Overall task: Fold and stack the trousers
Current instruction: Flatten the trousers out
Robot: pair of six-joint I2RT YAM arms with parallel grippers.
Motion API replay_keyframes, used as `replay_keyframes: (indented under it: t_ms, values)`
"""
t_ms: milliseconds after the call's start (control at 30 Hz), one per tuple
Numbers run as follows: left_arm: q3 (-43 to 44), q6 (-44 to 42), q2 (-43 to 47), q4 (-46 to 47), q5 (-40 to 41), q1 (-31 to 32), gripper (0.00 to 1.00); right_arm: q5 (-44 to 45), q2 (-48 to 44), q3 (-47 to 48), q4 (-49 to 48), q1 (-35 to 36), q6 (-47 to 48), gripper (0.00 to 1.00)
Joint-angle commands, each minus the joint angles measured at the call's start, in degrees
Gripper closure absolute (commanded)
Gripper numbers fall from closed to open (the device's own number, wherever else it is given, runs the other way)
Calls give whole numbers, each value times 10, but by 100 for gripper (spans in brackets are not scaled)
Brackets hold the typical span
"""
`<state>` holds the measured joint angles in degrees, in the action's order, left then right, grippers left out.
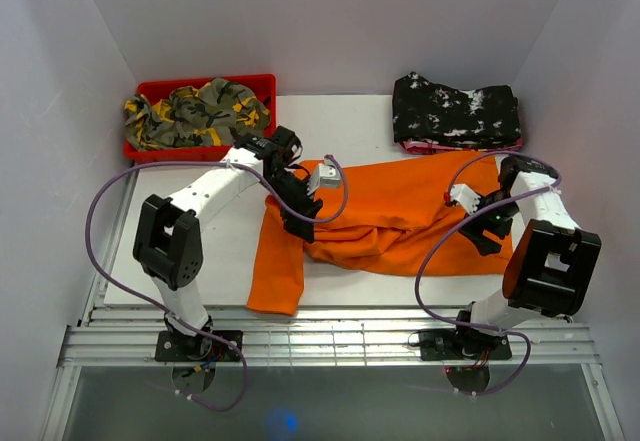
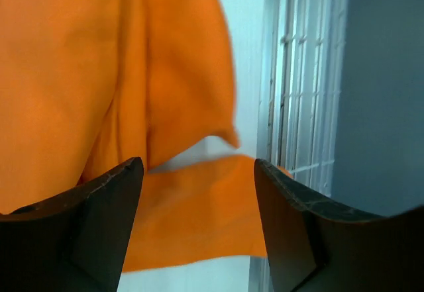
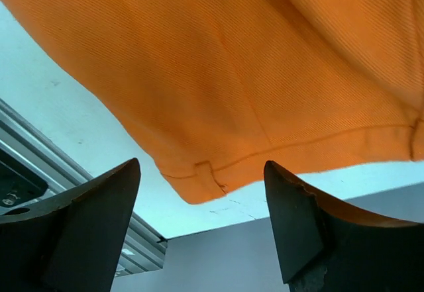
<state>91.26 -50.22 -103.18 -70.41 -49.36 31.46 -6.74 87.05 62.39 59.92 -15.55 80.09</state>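
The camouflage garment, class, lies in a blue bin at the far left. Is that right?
Not quite: the top external view shows the bin is red, not blue. The camouflage garment does lie in it at the far left.

White arms point(image 1: 215, 187), black joints point(image 1: 168, 242), purple cables point(image 1: 96, 219); left hand point(image 2: 199, 167), right hand point(image 3: 202, 167) black.

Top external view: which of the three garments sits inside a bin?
The camouflage garment, bunched in the red bin at far left. The orange trousers and the black speckled garment lie outside it.
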Motion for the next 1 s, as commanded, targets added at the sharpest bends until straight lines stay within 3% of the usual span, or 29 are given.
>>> replay_keyframes:
  t_ms: [0,67,100,167,367,500,600,633,733,767,867,900,967]
  values:
    - [-129,61,133,48,113,-20,19,-7,-6,-34,29,21,-6,19]
    - [-228,-57,203,-14,155,-25,18,14,-6,-69,8,40,-12,19]
    - [-284,-80,218,-17,152,-22,18,30,0,-90,-15,46,-21,19]
    - [-313,-103,218,-16,142,-20,18,39,11,-98,-30,47,-29,19]
    - [-419,-94,180,102,215,1,17,53,63,-73,-56,47,-62,21]
    - [-445,-80,175,199,234,7,16,51,73,-49,-55,47,-68,20]
    - [-490,-63,181,288,276,26,19,52,78,-44,-59,47,-70,21]
    - [-503,-59,185,313,288,31,22,51,79,-43,-59,47,-71,21]
    - [-539,-52,186,366,320,38,47,51,82,-40,-61,47,-72,22]
    - [-543,-49,190,379,326,38,59,51,83,-39,-62,47,-72,22]
    - [-547,-31,201,379,321,38,81,52,87,-37,-66,47,-73,23]
    - [-545,-26,204,375,316,38,96,52,88,-36,-67,47,-73,23]
    - [-535,-11,225,357,307,38,100,52,90,-31,-67,47,-72,23]
